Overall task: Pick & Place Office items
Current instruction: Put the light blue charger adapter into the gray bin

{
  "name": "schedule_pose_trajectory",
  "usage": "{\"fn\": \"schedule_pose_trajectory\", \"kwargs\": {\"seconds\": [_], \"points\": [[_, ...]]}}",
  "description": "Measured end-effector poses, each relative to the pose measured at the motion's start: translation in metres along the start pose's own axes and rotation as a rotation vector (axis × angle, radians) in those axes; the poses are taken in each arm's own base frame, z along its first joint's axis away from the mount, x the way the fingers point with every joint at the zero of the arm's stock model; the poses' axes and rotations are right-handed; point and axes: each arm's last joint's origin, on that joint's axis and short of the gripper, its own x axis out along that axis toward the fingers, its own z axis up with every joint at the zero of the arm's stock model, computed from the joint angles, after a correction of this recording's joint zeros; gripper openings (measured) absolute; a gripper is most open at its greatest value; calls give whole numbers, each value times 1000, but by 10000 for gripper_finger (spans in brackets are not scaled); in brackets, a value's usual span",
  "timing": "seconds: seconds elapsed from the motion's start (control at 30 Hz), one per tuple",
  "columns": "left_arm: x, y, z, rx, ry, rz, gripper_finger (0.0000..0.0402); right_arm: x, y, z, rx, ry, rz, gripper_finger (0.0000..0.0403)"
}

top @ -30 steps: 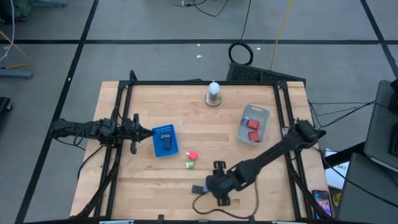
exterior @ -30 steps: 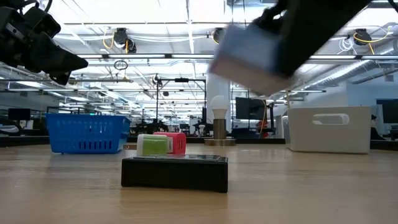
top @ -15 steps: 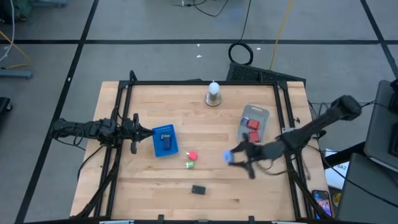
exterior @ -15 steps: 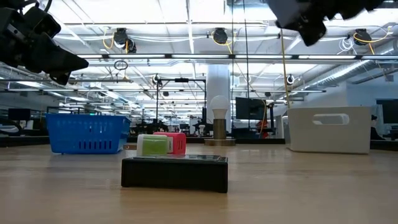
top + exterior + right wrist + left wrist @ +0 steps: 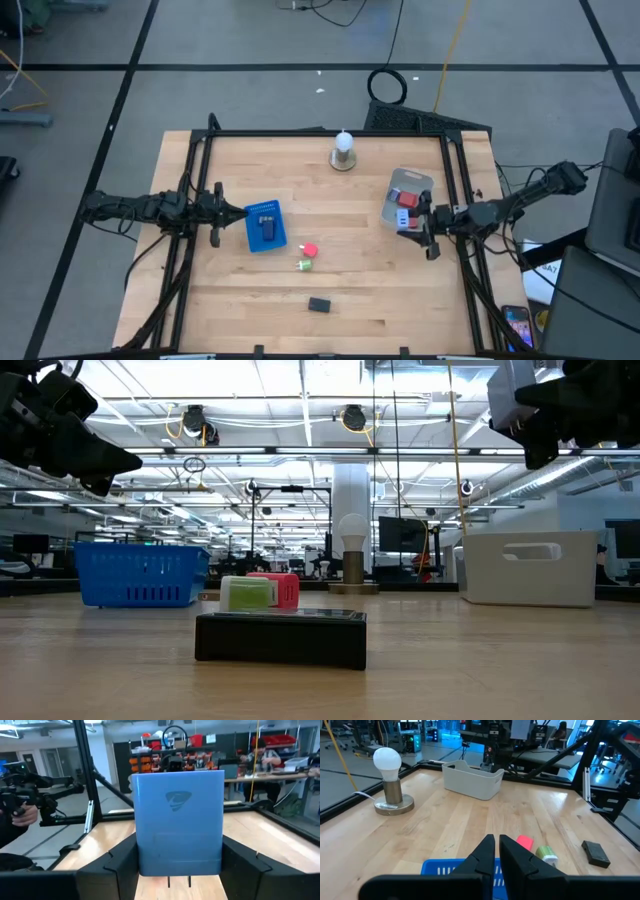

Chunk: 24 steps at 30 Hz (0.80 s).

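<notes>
On the wooden desk (image 5: 330, 205), the right pincer (image 5: 418, 219) hovers at three o'clock over the grey bin's (image 5: 415, 184) near edge, clamped on a light blue block (image 5: 180, 822). The left pincer (image 5: 219, 212), fingers nearly together, waits at nine o'clock beside the blue basket (image 5: 252, 232). The black block (image 5: 319, 304) lies at six o'clock, with the pink block (image 5: 310, 250) and green block (image 5: 304, 265) just above it.

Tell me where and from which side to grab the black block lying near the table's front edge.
Grip the black block across its two long sides, coming straight down from above. It lies flat, low and wide, with bare wood around it, so its top is open and a side approach offers little height.
</notes>
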Motion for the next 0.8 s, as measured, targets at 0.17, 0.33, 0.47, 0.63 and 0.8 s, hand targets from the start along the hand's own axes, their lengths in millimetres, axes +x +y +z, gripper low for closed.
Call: {"fn": "schedule_pose_trajectory", "kwargs": {"seconds": [0.17,0.33,0.47,0.63,0.8], "points": [[0,0,0,6,0,0,26,-6,-4,-12,-57,18,-1,204],[0,0,0,6,0,0,26,-6,-6,-11,-8,0,-21,204],[0,0,0,7,0,0,26,-5,-8,-11,20,2,-33,204],[0,0,0,7,-1,0,26,2,-3,11,-52,44,-36,204],[0,0,0,6,-1,1,26,17,4,60,-108,141,-140,204]]}}
